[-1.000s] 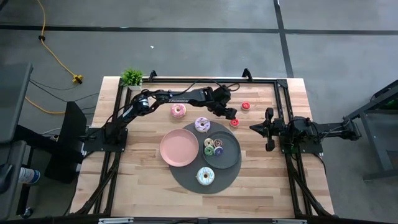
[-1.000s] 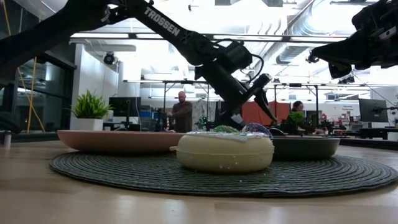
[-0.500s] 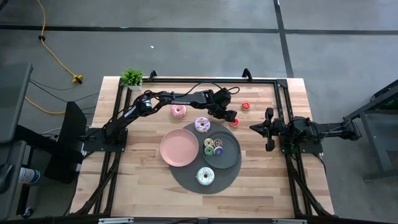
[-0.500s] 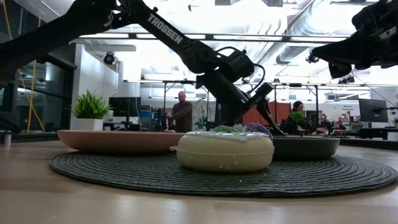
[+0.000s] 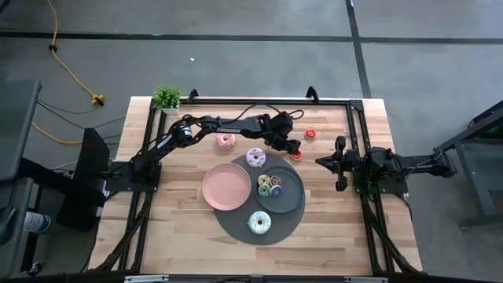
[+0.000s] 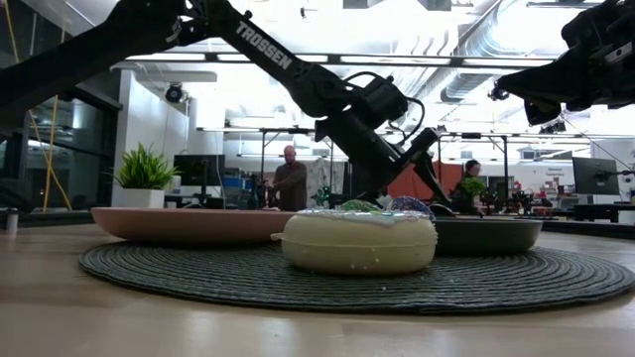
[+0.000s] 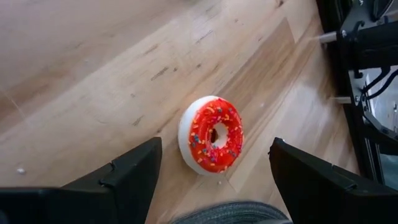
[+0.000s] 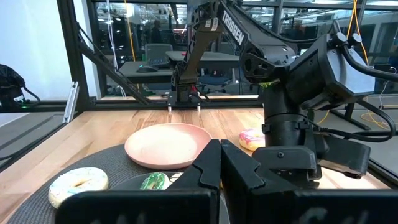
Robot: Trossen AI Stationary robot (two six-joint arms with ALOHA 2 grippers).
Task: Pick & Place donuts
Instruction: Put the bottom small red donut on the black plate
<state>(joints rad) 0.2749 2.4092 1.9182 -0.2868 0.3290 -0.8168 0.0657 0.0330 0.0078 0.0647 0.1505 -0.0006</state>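
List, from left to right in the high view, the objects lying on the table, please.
Plant → pink donut → pink plate → purple-iced donut → grey plate → red donut near the frame.

Bright overhead room light, soft shadows, foreground blurred

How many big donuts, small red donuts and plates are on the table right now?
Big donuts: 3
Small red donuts: 2
Plates: 2
Total: 7
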